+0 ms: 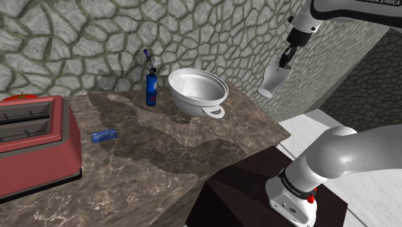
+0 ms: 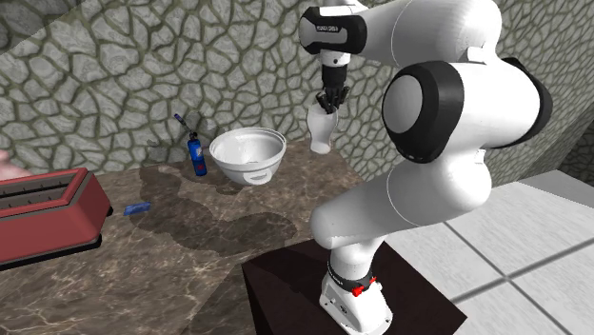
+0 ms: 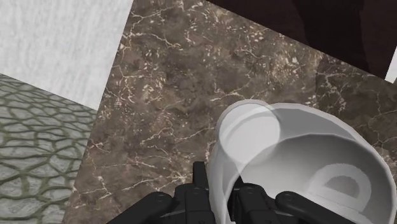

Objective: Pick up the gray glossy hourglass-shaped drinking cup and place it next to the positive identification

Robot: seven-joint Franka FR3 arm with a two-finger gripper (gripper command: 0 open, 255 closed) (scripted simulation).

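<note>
Shoulder view, from its left: a red toaster [image 1: 32, 138] is sitting on the marble counter [image 1: 193, 155], and the small blue ID card [image 1: 103, 135] is lying near it. A blue bottle [image 1: 152, 89] and a white bowl [image 1: 196, 90] are standing further right. At the right, the gripper [image 1: 285, 62] is pinching the rim of the pale glossy cup [image 1: 274, 78], holding it high in the air. The carry is calling for height over the bowl. The cup then needs lowering upright onto bare counter just beside the card, without clipping the toaster.
</note>
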